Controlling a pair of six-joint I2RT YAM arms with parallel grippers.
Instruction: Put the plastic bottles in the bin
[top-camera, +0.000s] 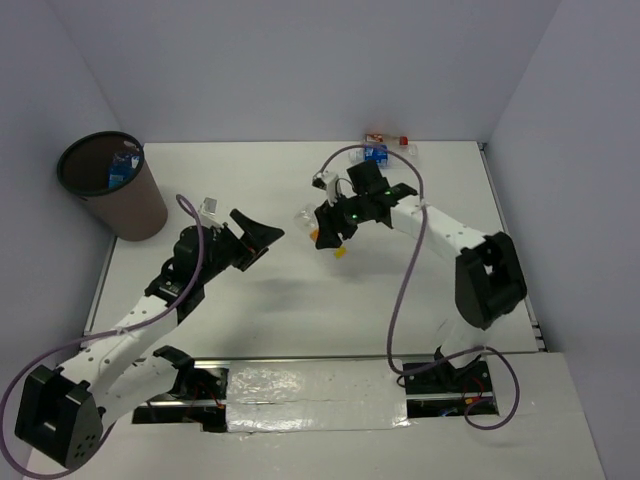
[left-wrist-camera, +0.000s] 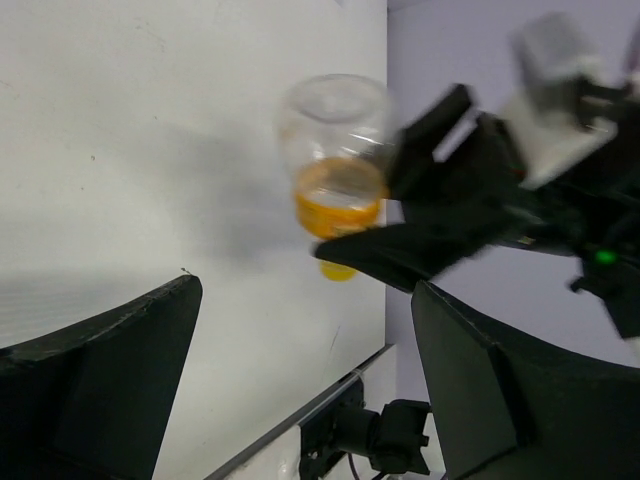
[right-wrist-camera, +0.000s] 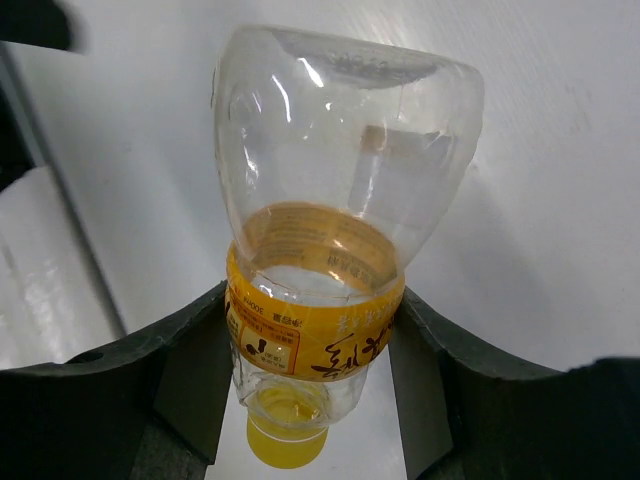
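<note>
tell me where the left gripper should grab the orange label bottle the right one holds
Probably the clear wide body of the orange label bottle, coming from the robot's left. The right gripper clamps the label band, so both ends stick out free, the bulging one facing the open left gripper.

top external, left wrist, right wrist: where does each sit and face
Top external: above and behind the bases, looking down on the white table, tall round brown bin, left arm and right arm.
Left wrist: on the left arm, looking past its open left tool at the orange-labelled clear plastic bottle.
Right wrist: on the right arm, looking along the right tool, shut on that bottle, toward the table.
All three share the bottle.
</note>
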